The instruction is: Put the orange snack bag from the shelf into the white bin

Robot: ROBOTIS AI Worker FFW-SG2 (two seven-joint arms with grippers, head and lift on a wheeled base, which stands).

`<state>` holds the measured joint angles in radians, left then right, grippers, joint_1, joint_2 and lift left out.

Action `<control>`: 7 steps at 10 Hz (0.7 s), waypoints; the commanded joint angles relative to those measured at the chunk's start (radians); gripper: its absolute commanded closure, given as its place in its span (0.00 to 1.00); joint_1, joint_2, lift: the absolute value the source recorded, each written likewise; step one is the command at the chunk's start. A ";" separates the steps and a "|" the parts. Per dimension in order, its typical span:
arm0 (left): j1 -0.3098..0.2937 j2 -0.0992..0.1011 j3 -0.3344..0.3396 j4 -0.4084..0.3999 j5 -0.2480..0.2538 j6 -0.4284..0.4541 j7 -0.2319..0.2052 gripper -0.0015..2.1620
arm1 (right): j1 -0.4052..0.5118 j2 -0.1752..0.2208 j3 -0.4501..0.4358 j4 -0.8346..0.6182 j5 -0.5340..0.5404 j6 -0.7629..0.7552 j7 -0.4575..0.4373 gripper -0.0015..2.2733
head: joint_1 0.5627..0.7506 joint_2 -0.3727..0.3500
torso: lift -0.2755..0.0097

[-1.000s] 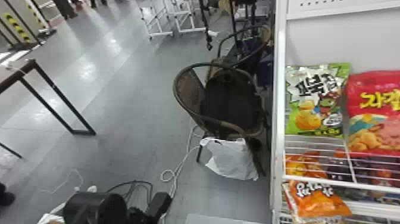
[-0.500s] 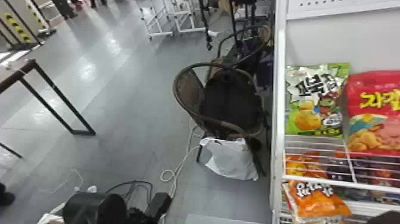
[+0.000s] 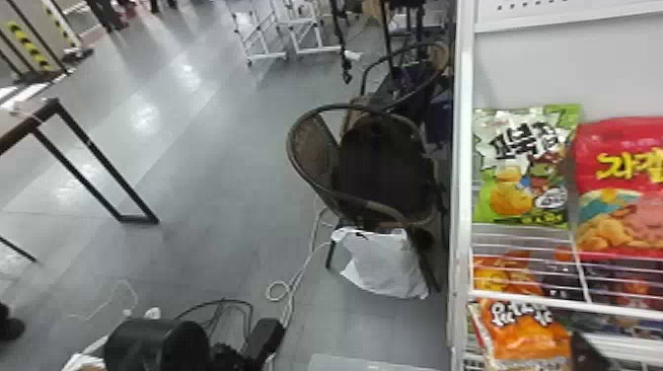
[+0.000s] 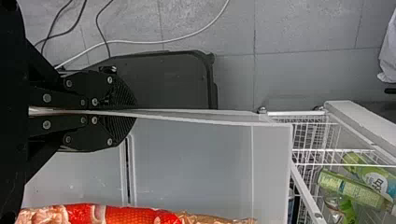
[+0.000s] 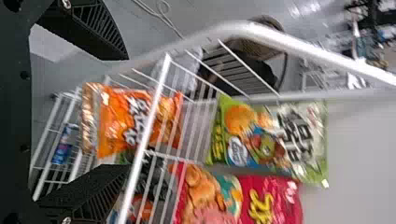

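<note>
Pinched the white bin [image 4: 205, 163] with left tool [image 4: 134, 112]; needed wide right tool [image 5: 127, 112] around orange bag [image 5: 115, 122] before squeezing softly.

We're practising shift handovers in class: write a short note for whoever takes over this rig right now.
Left gripper: shut on the wall of the white bin.
Right gripper: open at the orange snack bag, nothing gripped.
Bag: at the front of the shelf, lower than the green bag.
Done: bin held, right gripper brought to the bag.
Left: grip the bag, draw it out, release it in the bin.
</note>
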<state>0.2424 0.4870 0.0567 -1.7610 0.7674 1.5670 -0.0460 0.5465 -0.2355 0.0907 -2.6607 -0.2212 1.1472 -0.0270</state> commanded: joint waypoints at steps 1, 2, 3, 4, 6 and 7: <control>0.001 -0.001 0.000 0.000 0.000 0.004 0.000 0.99 | -0.002 0.015 -0.098 0.074 -0.076 -0.163 -0.030 0.03 | 0.70 0.93 | 0.97; 0.003 -0.001 0.000 -0.002 0.000 0.004 0.000 0.99 | -0.002 0.024 -0.146 0.116 -0.115 -0.243 -0.047 0.03 | 0.70 0.84 | 0.97; 0.005 -0.001 0.002 -0.005 0.000 0.004 0.000 0.99 | -0.003 0.047 -0.203 0.163 -0.150 -0.335 -0.047 0.03 | 0.70 0.77 | 0.97; 0.008 -0.001 0.005 -0.006 0.000 0.004 0.000 0.99 | -0.003 0.059 -0.249 0.205 -0.182 -0.393 -0.047 0.03 | 0.70 0.70 | 0.97; 0.012 -0.002 0.009 -0.012 0.000 0.004 0.000 0.99 | 0.000 0.085 -0.319 0.289 -0.208 -0.525 -0.041 0.03 | 0.70 0.60 | 0.97; 0.015 -0.001 0.011 -0.014 0.001 0.004 0.000 0.99 | 0.006 0.088 -0.344 0.338 -0.219 -0.602 -0.036 0.03 | 0.70 0.53 | 0.97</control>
<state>0.2555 0.4861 0.0665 -1.7738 0.7683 1.5671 -0.0460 0.5484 -0.1507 -0.2365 -2.3529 -0.4334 0.5941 -0.0636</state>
